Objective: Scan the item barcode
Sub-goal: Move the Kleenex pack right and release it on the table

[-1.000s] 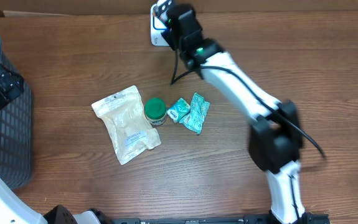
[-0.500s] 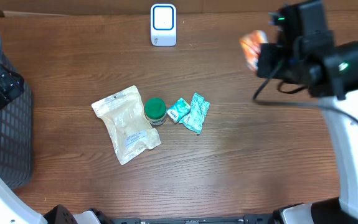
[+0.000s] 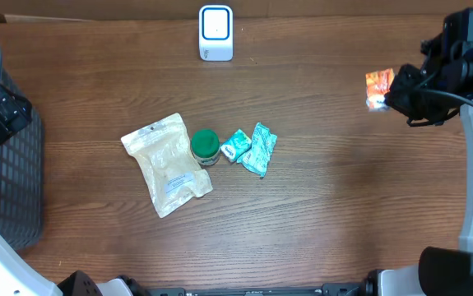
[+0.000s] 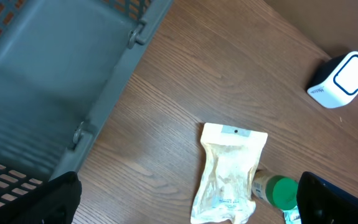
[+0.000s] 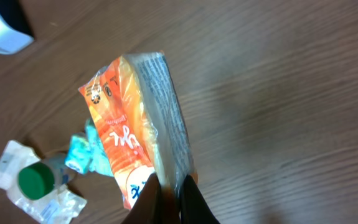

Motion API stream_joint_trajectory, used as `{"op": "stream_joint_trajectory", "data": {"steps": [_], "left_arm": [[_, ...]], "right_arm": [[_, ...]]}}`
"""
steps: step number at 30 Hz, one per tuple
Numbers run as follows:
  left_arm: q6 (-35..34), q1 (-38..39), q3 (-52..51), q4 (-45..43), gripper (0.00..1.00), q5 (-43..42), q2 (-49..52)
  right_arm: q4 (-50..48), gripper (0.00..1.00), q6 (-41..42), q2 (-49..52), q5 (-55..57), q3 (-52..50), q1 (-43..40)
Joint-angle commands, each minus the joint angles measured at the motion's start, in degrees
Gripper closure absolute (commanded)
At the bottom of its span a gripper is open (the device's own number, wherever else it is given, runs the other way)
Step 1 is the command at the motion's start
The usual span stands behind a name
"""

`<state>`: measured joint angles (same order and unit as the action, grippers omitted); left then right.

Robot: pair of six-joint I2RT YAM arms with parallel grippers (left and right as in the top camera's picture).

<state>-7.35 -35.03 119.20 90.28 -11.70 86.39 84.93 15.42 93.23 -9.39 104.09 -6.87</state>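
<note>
We are pinching the orange plastic packet in the closed right gripper, upper right; we should be lowering it to the table at the right, away from the white boxy scanner, top centre.

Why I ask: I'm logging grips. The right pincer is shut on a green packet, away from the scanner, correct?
Wrong colour: the right wrist view shows an orange packet, not green. The right pincer is shut on it, away from the scanner.
</note>
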Motion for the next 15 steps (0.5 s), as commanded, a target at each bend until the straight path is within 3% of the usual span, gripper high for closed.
{"op": "stream_joint_trajectory", "data": {"steps": [1,5,15], "left_arm": [[-0.5,-0.2,0.5,-0.1,0.0,0.1,0.2],[-0.5,-0.2,0.5,-0.1,0.0,0.1,0.2],[-0.5,-0.2,0.5,-0.1,0.0,0.1,0.2]], "right_arm": [[-2.9,0.96,-0.9,-0.3,-1.4,-7.1,-1.0],[-10.5,0.96,0.6,-0.3,-1.8,-16.9,-1.0],[-30.5,0.96,14.6,0.1,1.4,-36.4,-7.2]]}}
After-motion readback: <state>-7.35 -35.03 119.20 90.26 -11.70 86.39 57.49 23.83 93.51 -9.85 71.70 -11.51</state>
